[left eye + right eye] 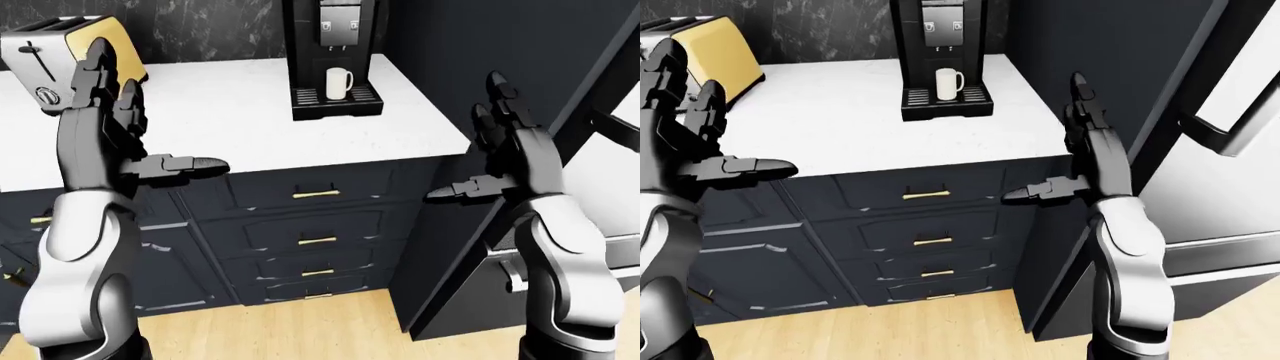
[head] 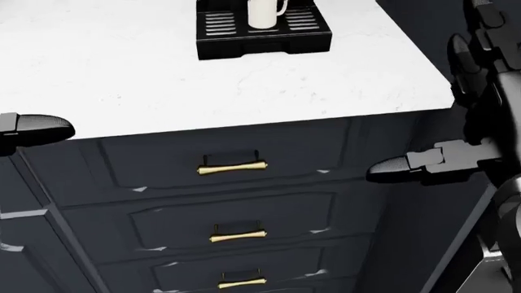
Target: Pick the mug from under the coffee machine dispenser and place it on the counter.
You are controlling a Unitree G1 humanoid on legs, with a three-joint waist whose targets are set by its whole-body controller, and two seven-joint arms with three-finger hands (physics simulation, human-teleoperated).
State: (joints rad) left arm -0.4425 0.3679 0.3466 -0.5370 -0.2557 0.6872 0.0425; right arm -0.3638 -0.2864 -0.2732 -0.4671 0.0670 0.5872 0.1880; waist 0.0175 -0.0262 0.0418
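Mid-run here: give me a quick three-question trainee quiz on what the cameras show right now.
1. True or false: the white ceramic mug stands on the drip tray of the black coffee machine.
2. Which appliance sits at the left of the white stone counter in the left-eye view? A) kettle B) gold toaster C) blender
3. Fill in: both the left hand and right hand are ____ and hold nothing.

Key: 1 true; 2 B; 3 open.
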